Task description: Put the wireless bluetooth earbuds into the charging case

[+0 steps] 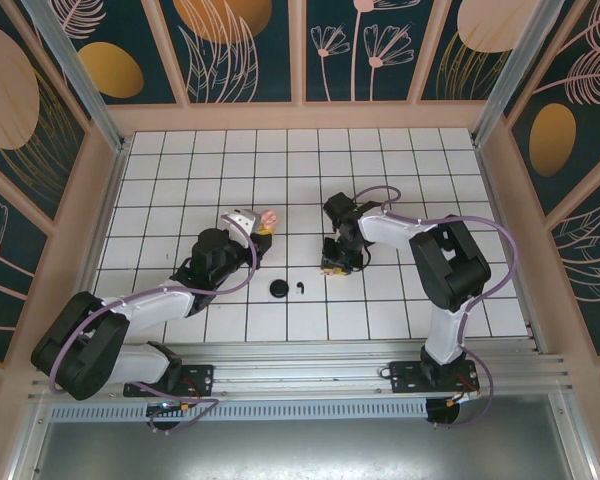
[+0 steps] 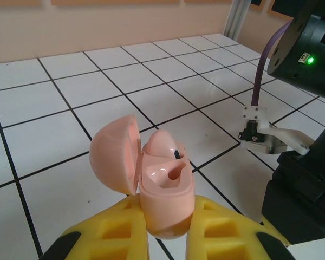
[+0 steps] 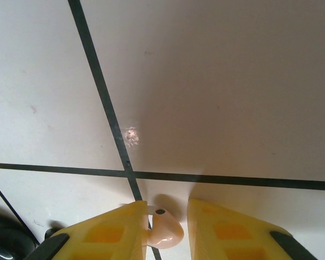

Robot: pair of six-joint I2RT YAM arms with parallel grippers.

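My left gripper is shut on a pale pink charging case and holds it upright off the tiled floor, with the lid swung open to the left. One pink earbud sits in the far slot, and the near slot is bare. From above, the case shows at the tip of the left gripper. My right gripper is down at the floor. Its yellow fingers straddle a second pink earbud, which touches the left finger with a gap to the right one.
A round black case and a small black earbud lie on the white tiles between the two arms. The right arm's black housing and wrist block stand close on the right of the left wrist view. Wooden walls surround the floor.
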